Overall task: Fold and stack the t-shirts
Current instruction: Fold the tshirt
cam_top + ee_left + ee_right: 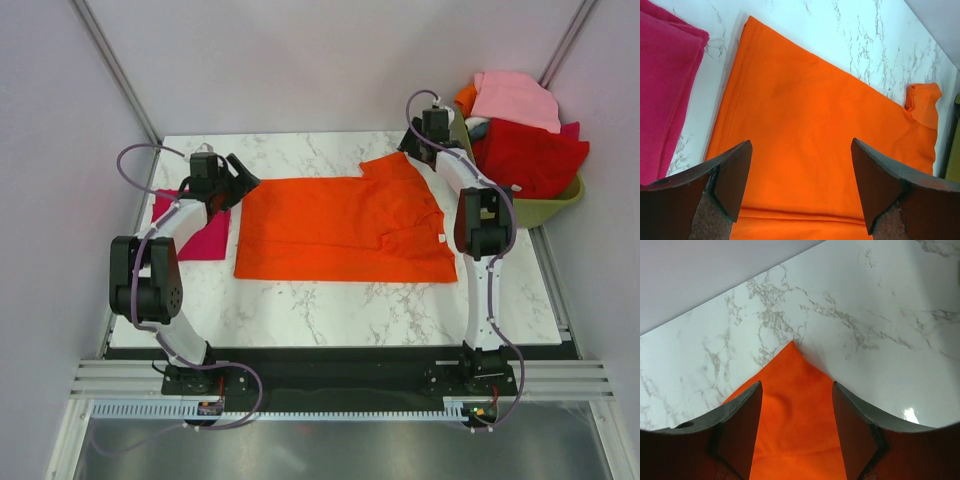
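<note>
The orange t-shirt (340, 225) lies spread flat on the marble table, with its white neck tag (441, 238) at the right. The crimson-magenta t-shirt (205, 238) lies folded at the left, partly under my left arm. My left gripper (241, 176) is open just above the orange shirt's far left corner. In the left wrist view the left gripper (801, 185) spans orange cloth (815, 125), with the magenta tee (665, 90) to the left. My right gripper (409, 150) is open over the far right sleeve corner. In the right wrist view the right gripper (796, 425) straddles the sleeve corner (795, 390).
An olive-green basket (548, 210) stands at the table's back right corner. It holds red (528, 155), pink (515, 98) and orange clothes. Purple walls close in on the left, back and right. Bare marble (350, 305) lies in front of the orange shirt.
</note>
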Robot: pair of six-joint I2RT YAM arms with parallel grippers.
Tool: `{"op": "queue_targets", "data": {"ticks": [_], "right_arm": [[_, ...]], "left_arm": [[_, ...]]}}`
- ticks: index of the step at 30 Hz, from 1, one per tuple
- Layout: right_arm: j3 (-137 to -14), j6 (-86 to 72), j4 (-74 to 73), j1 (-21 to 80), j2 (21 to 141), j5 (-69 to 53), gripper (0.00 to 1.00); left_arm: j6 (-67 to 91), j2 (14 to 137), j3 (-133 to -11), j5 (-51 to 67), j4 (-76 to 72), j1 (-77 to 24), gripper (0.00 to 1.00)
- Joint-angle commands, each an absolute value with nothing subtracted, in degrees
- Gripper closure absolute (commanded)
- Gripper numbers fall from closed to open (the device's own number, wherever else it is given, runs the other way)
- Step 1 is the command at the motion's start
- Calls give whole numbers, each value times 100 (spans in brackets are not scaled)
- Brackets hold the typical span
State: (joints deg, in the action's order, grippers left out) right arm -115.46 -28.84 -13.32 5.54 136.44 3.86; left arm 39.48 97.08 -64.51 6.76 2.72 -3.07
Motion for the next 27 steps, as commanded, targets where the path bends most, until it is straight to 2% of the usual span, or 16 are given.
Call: {"op": "queue_targets", "data": {"ticks": [1,6,9,15,19,21,27], "right_arm": [[-12365,-2804,-1590,598,14341,474,35],[-13050,-2707,-1600,633,14879,536,35],[-13244,-2698,-1591,659,15143,554,38],[-13140,-2733,-1512,703,15293,360,43],[-12991,-2637,-1503,721,15206,422,56],[-12885,-2602,-1503,721,15153,483,57],[-12814,-2593,-1459,729,14933,667,84]], "left_arm": [[3736,9887,-6864,800,35,-308,13],[3481,10212,-7145,721,35,-299,13],[3349,10502,-7426,738,79,-290,14],[3112,11038,-8050,624,473,-290,14],[3050,11328,-8480,650,702,-255,15],[3059,11408,-8569,720,738,-229,17],[2971,11619,-8823,747,896,-229,21]]}}
